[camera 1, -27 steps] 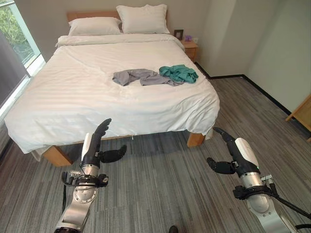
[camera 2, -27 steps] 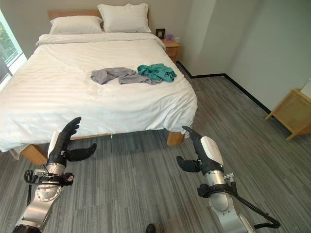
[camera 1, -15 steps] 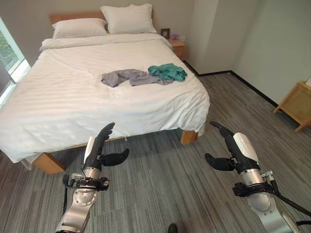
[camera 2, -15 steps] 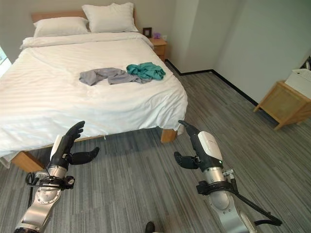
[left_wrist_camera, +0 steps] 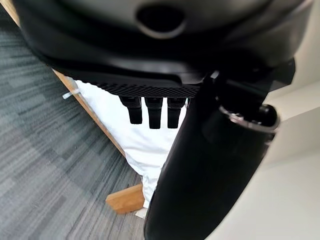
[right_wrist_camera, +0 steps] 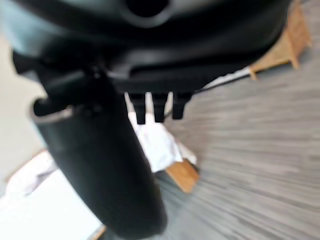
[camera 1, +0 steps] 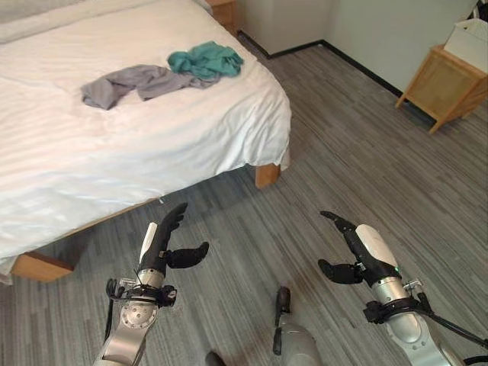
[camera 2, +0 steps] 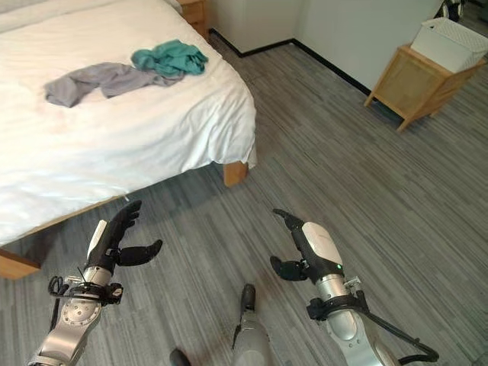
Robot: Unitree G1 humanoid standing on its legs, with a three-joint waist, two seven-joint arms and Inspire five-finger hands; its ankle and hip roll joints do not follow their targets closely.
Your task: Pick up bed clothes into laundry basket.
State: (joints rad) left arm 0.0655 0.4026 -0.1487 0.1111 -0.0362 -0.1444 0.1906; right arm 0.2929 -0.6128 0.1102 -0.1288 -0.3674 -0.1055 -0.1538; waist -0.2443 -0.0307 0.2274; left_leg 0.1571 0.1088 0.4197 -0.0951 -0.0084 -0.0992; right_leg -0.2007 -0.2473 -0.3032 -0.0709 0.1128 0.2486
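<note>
A: Left eye view first. Why are the clothes where they are?

B: The grey garment [camera 1: 130, 81] and the teal garment [camera 1: 206, 59] lie crumpled and touching each other on the white bed [camera 1: 91, 160], in the upper left of the frame, well apart from both hands. They look simply dropped there, waiting to be gathered. The left hand [camera 1: 162, 245] hangs over the floor [camera 1: 343, 152] at lower left, fingers straight and thumb spread, holding nothing. The right hand [camera 1: 358, 252] at lower right is the same: loosely open, empty. I'd judge both are held ready for the walk to the bed.

A: And the right eye view?

B: Same scene. A white basket [camera 2: 451, 42] stands on a wooden side table [camera 2: 415, 88] in the upper right corner, probably the laundry basket the task means, though I can't be sure.

A: Left wrist view?

B: The straight fingers [left_wrist_camera: 150, 111] point towards the bed's hanging sheet and wooden frame, with nothing between them and the thumb.

A: Right wrist view?

B: Fingers [right_wrist_camera: 156, 107] again straight and empty, with the bed corner and its wooden leg past them.

A: Any writing or labels?

B: None I can read in any view.
</note>
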